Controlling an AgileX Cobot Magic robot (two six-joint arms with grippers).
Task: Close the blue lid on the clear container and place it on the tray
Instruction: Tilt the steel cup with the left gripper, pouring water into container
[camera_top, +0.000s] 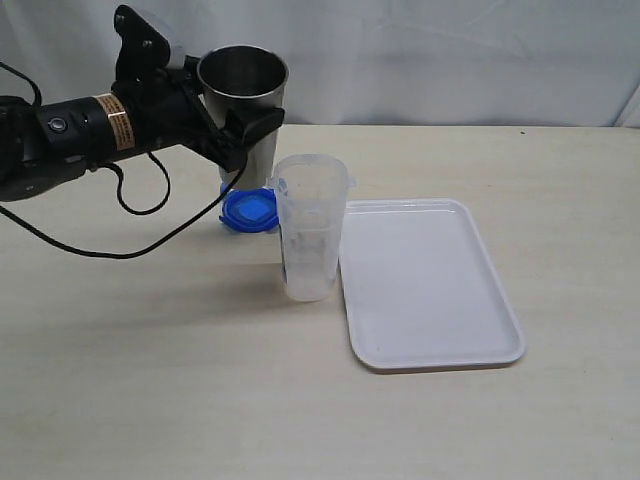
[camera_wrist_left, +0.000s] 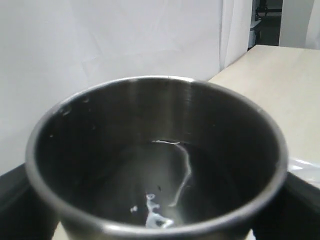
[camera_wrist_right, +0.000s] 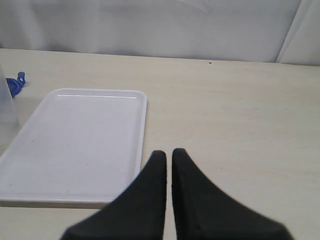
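Blue lid (camera_top: 248, 211) lay flat on the table (camera_top: 150, 380), not on the container. It sat just left & a bit far of the clear container (camera_top: 312, 235), below a steel cup (camera_top: 243, 90) held up in the air. Container stood upright, long axis vertical, mouth open, its right side just beside the left rim of the tray (camera_top: 430, 290), not on it.

Left gripper (camera_top: 245, 130) reached in from the left w/ jaws spread wide either side of the steel cup. They had it gripped. Lid lay right below & slightly near of those jaws, so the left arm was by far the closer one, but busy w/ the cup. Lid roundish, no real long axis; coming at it from above looked simplest.

Right gripper (camera_wrist_right: 166, 160) had fingers pressed together, nothing btwn them. It was out of the exterior view, seemingly near & right of the tray, w/ tray, container & lid all beyond it. Prob. the cup needs clearing first; then the lid goes right, onto the container mouth.
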